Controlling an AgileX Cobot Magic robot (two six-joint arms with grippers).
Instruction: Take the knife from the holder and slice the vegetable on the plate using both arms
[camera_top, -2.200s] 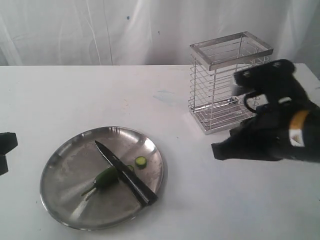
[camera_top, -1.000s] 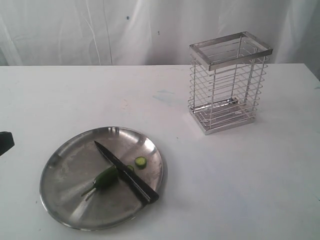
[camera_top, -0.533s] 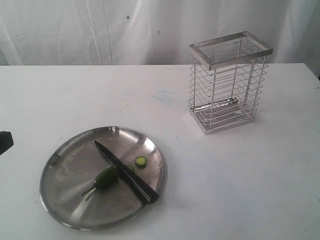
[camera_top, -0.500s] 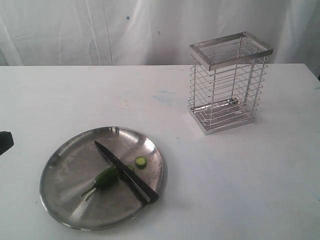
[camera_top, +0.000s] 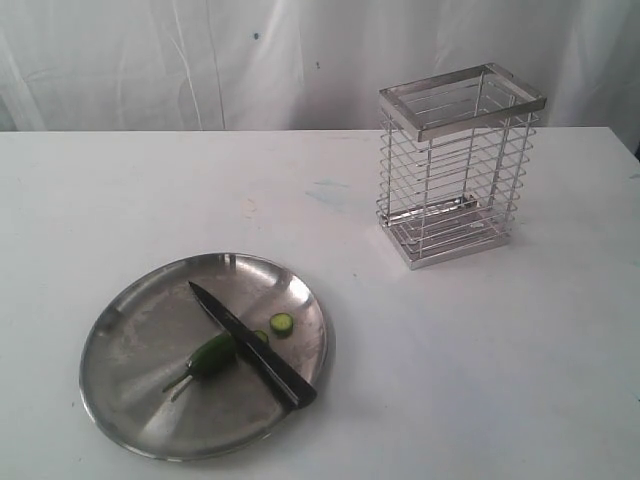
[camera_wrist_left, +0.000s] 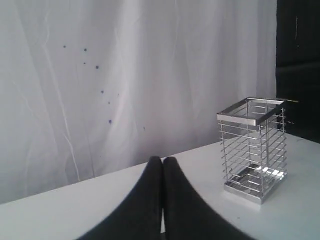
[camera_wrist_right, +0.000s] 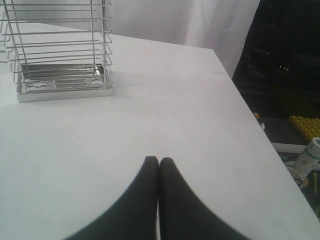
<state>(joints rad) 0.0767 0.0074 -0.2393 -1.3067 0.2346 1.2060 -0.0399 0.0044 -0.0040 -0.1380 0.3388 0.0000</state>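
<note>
We list one all-black kitchen knife resting against the green chilli on the round steel plate, silver wire holder apart, left tool and right tool pinched together, empty.

Of the robot, only the gripper ends show. The left gripper has two smooth matt black fingers, broad at the base and curving in to narrow rounded tips. The right gripper has the same black, flaring fingers.
</note>
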